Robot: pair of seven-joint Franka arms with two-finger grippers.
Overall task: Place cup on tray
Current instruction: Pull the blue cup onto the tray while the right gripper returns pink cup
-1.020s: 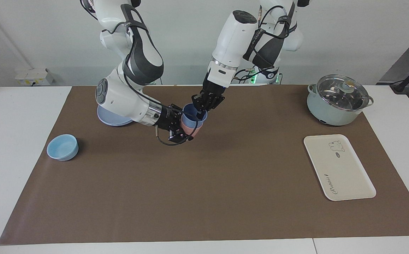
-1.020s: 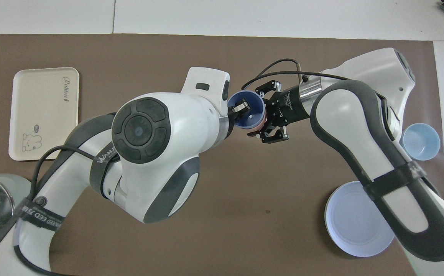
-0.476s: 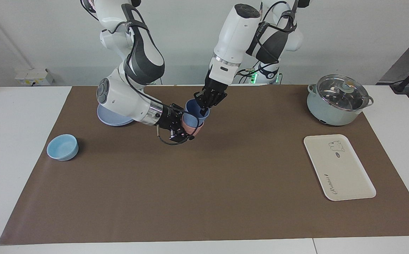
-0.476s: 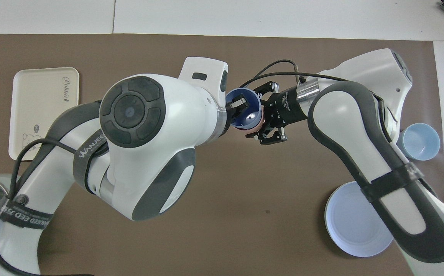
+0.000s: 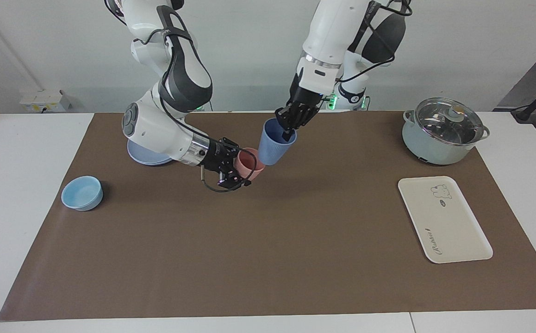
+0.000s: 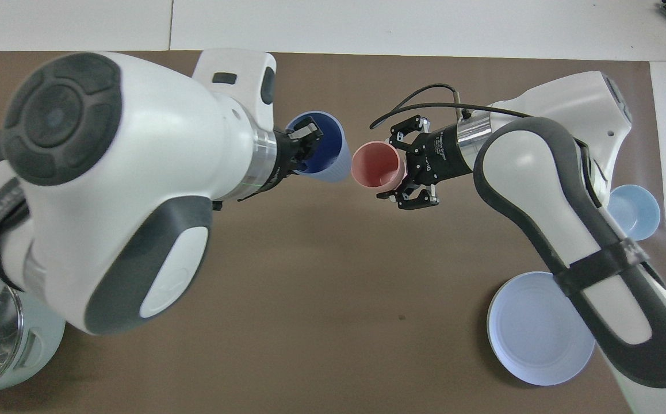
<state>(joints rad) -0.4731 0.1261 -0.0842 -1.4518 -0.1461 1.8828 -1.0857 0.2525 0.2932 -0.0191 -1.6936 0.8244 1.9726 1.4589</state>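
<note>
1. the white table (image 5: pixel 27 222) carries a brown mat (image 5: pixel 268 249) that covers most of its top.
2. the left arm comes down from its base over the middle of the mat; the left end effector (image 5: pixel 290 124) is clenched on the rim of the blue ribbed cup (image 5: pixel 273 142), one finger inside the mouth and one outside. the cup hangs in the air, tilted, over the mat's half farther from the robots.
3. the right arm bends low across the mat from its own end; the right end effector (image 5: pixel 231 167) is clenched around the pink cup (image 5: pixel 249 163), which is held tipped with its mouth up and toward the blue cup. the two cups sit just beside each other; in the overhead view a narrow gap shows between the blue cup (image 6: pixel 320 147) and the pink cup (image 6: pixel 376 165).
4. a pale green pot with a glass lid (image 5: pixel 443 130) stands near the robots at the left arm's end of the table.
5. the cream-white tray (image 5: pixel 448 226) with a bear drawing lies flat on the mat at the left arm's end, farther from the robots than the pot and well apart from the blue cup. nothing stands on it.
6. a round blue plate (image 6: pixel 540 339) lies on the mat at the right arm's end, partly under that arm.
7. a light-blue bowl (image 5: pixel 82 192) sits at the mat's edge at the right arm's end, farther from the robots than the plate.
</note>
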